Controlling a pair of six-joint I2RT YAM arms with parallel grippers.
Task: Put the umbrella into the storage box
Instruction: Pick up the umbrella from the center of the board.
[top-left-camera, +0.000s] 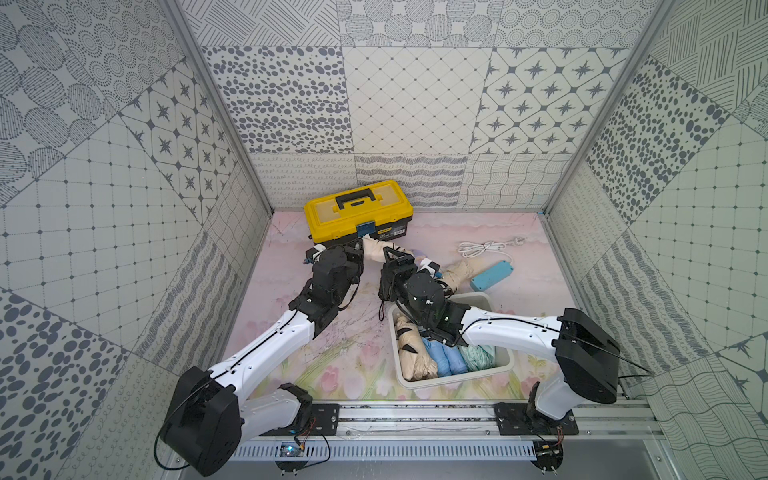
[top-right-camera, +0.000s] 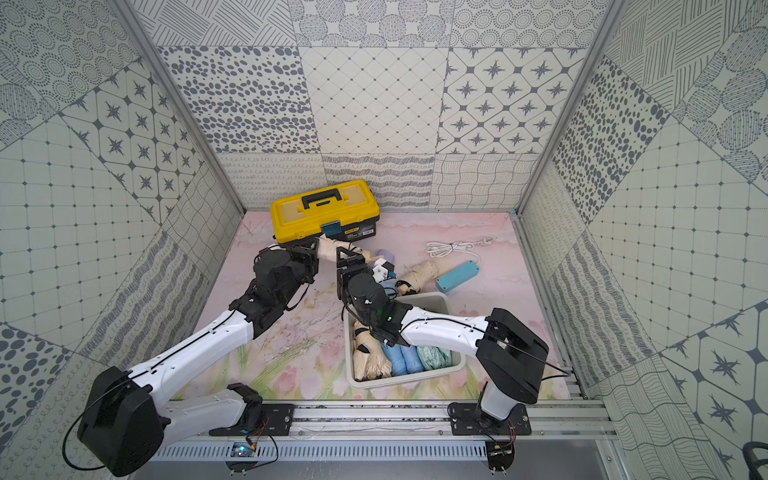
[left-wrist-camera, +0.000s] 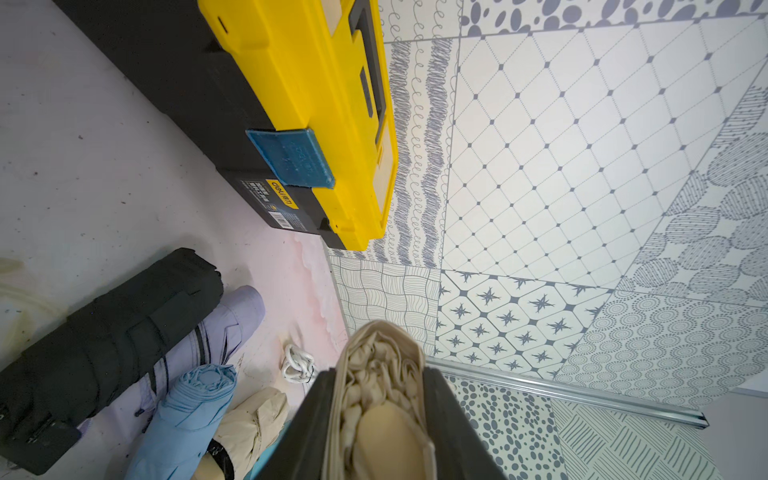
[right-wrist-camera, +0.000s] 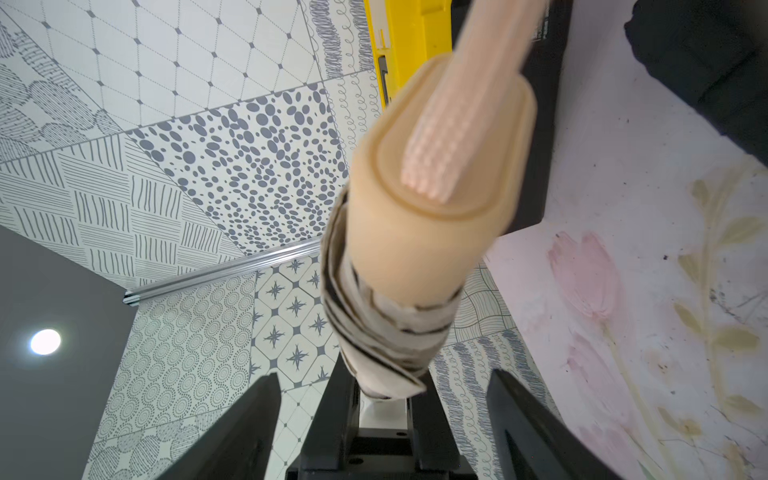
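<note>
A folded beige umbrella (top-left-camera: 372, 250) (top-right-camera: 328, 248) hangs above the table just in front of the yellow toolbox. My left gripper (top-left-camera: 360, 249) (left-wrist-camera: 382, 376) is shut on its canopy (left-wrist-camera: 382, 345). In the right wrist view the umbrella's tan handle (right-wrist-camera: 428, 199) points at the camera, with a blurred pink strap on it. My right gripper (top-left-camera: 394, 258) (right-wrist-camera: 382, 376) is open, its fingers (right-wrist-camera: 253, 415) standing wide on either side of the handle end. The white storage box (top-left-camera: 453, 380) (top-right-camera: 411, 380) lies near the front right under the right arm, with beige, blue and mint folded umbrellas inside.
A yellow-and-black toolbox (top-left-camera: 357, 212) (left-wrist-camera: 316, 83) stands at the back. Black (left-wrist-camera: 112, 332), lilac (left-wrist-camera: 237, 311), light blue (left-wrist-camera: 195, 407) and beige (top-left-camera: 461, 272) umbrellas lie on the table beyond the box. A blue power strip (top-left-camera: 492, 274) and white cable (top-left-camera: 482, 248) lie right.
</note>
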